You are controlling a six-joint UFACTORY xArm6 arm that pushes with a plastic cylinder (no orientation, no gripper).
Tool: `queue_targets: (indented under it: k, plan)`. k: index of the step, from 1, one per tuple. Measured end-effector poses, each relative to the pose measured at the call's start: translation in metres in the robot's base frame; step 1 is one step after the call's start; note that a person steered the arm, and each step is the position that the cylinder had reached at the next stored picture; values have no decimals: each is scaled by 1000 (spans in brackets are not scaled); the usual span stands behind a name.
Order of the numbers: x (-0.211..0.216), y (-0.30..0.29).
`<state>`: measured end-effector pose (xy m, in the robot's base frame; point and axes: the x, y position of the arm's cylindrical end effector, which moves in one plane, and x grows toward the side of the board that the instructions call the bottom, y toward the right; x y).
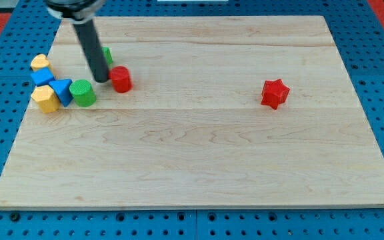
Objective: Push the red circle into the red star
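Note:
The red circle [121, 79] sits on the wooden board at the view's upper left. The red star [275, 93] lies far off at the view's right, on about the same level. My tip [103, 80] rests on the board just to the left of the red circle, touching or nearly touching its side. The dark rod rises from there to the view's top left.
A green circle [83, 93] lies left and below my tip. A second green block [107, 55] is partly hidden behind the rod. Two blue blocks [43, 77] [63, 90] and two yellow blocks [40, 63] [45, 98] cluster at the board's left edge [25, 113].

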<state>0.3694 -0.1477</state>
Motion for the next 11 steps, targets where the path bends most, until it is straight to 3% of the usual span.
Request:
queue_targets:
  k: [1, 3, 6, 7, 9, 11]
  plan:
    - [1, 58]
    - [33, 83]
    - [31, 201]
    - [31, 217]
    - [20, 196]
    - [23, 242]
